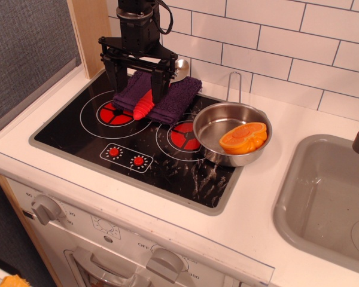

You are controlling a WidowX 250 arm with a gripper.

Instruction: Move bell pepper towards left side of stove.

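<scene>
The orange bell pepper [244, 137] lies in a steel pan [210, 127] at the right end of the black stove [66, 128], over the right burner. My gripper [137, 92] hangs over the back left of the stove, far left of the pepper. Its jaws are wide apart and hold nothing. They stand over a purple cloth [173, 95] and a red ribbed spoon handle [145, 106].
The spoon's silver bowl [180, 69] rests near the tiled back wall. The pan's wire handle [233, 84] points to the wall. A grey sink [329, 197] is on the right. The left burner [110, 113] is partly under the cloth.
</scene>
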